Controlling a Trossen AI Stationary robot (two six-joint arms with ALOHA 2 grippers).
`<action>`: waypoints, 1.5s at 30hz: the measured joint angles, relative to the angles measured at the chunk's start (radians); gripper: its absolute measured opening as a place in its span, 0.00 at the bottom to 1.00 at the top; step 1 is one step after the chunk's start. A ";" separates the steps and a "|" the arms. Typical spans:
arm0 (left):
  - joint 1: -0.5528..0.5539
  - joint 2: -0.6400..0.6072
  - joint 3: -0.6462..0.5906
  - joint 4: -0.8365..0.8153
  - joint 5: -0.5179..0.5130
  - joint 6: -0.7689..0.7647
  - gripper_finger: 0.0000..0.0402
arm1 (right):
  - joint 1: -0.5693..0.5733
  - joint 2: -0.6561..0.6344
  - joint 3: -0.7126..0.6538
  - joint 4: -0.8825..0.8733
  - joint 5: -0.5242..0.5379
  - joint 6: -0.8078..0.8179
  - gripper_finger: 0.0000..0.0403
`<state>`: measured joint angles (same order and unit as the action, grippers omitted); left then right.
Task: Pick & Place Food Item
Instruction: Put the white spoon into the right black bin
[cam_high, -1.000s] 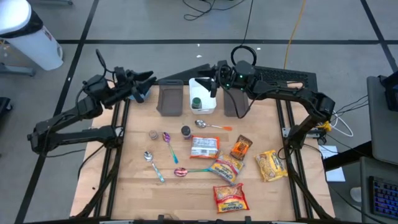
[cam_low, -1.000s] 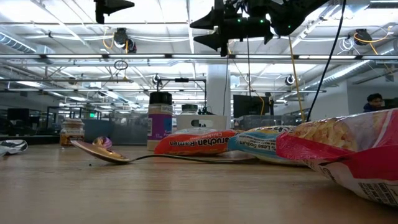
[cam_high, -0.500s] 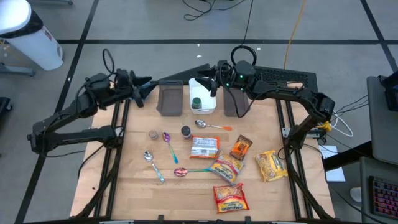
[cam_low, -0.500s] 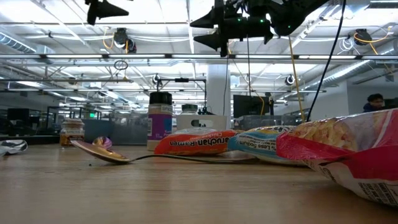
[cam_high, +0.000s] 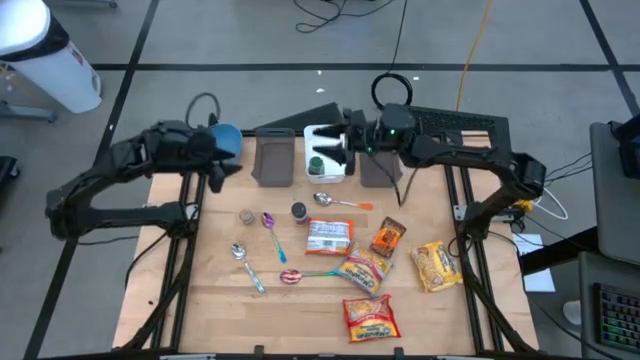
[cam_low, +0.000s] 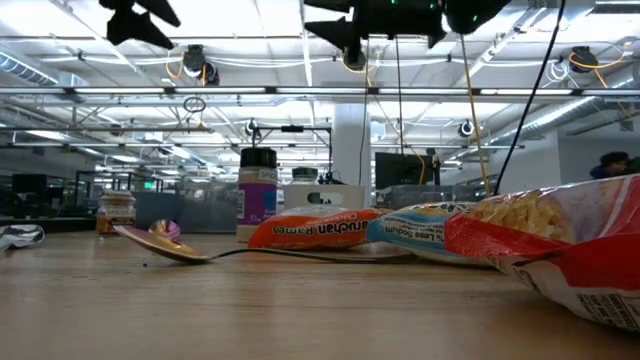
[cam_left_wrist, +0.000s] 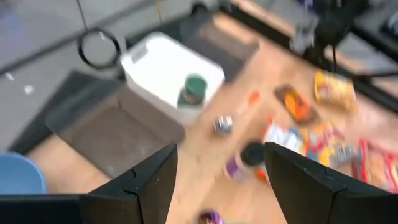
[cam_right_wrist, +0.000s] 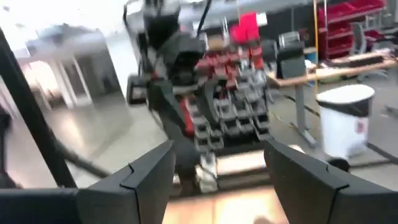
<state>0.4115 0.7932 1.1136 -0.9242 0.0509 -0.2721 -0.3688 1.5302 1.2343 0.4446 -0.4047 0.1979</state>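
Note:
Several food packets lie flat on the wooden table: a white-and-red ramen packet (cam_high: 328, 235), an orange one (cam_high: 388, 237), yellow ones (cam_high: 435, 266) and a red one (cam_high: 370, 318). A green-lidded jar (cam_high: 316, 164) stands in a white bin (cam_high: 325, 138). My left gripper (cam_high: 216, 166) hangs open high over the table's far left corner, slanting down toward the bins (cam_left_wrist: 221, 148). My right gripper (cam_high: 333, 152) is open too, high over the white bin, pointing about level toward the table's left (cam_right_wrist: 217, 146). Neither has anything between its fingers.
Two dark trays (cam_high: 273, 160) (cam_high: 375, 165) flank the white bin at the far edge. Two small jars (cam_high: 246, 216) (cam_high: 299, 211) and several spoons (cam_high: 272, 232) lie at mid-left. A blue bowl (cam_high: 226, 135) sits by the left gripper. Black rails run along both table sides.
My left gripper has tipped from nearly level to slanting down and drawn back toward the table's left and near side. My right gripper has shifted toward the table's near edge over the white bin and risen a little. Both stayed open; nothing on the table moved.

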 joint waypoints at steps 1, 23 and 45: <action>-0.015 0.007 -0.004 -0.018 0.000 -0.003 0.61 | 0.018 -0.017 -0.001 -0.076 0.017 -0.035 0.60; -0.517 0.193 -0.019 -0.428 0.042 -0.190 0.61 | 0.228 -0.121 -0.002 -0.576 0.328 -0.002 0.60; -0.484 -0.027 -0.615 0.075 0.263 -0.641 0.61 | 0.224 -0.156 -0.001 -0.579 0.323 -0.091 0.60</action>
<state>-0.0720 0.7658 0.4989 -0.8490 0.3141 -0.9133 -0.1444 1.3745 1.2337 -0.1345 -0.0816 0.1069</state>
